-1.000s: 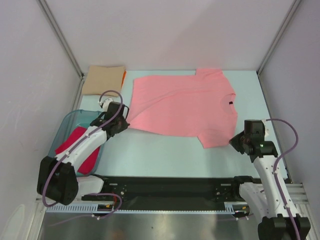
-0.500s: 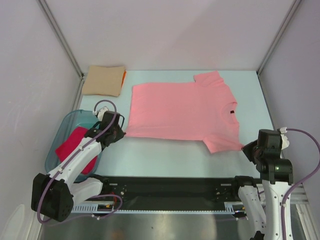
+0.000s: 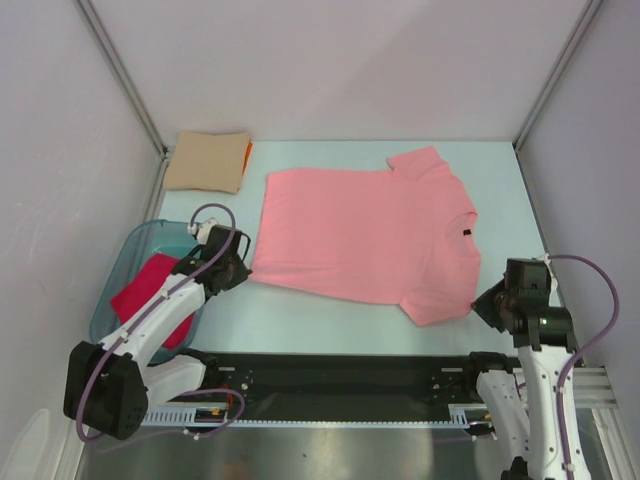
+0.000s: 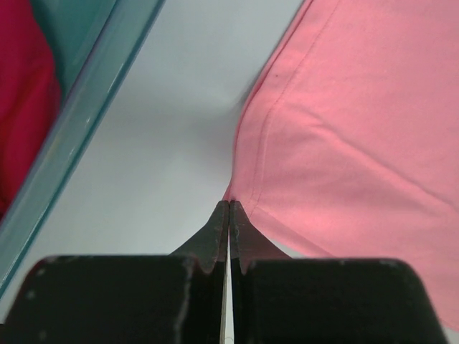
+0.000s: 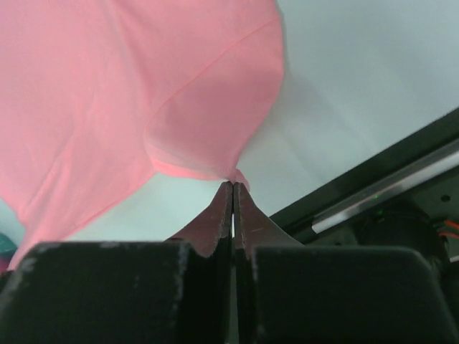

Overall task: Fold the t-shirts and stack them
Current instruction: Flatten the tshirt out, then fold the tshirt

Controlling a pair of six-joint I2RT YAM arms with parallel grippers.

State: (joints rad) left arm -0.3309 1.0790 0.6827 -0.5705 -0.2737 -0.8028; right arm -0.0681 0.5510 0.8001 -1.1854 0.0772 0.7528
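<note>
Both pinch t-shirt (image 3: pixel 365 230): left claw (image 4: pixel 228 209), right claw (image 5: pixel 233 188).

Flat at centre, salmon-pink t-shirt (image 3: pixel 365 235); folded far-left, tan t-shirt (image 3: pixel 207 161); near-left, crimson t-shirt (image 3: pixel 135 288).

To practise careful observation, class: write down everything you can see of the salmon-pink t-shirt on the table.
The salmon-pink t-shirt is plain, soft-looking cloth with short sleeves, a stitched hem and a small dark label at the collar. It lies spread open and mildly creased on the pale table, collar toward the right. The left tool pinches its near hem corner. The right tool pinches the near sleeve's edge, lifting it slightly.
</note>
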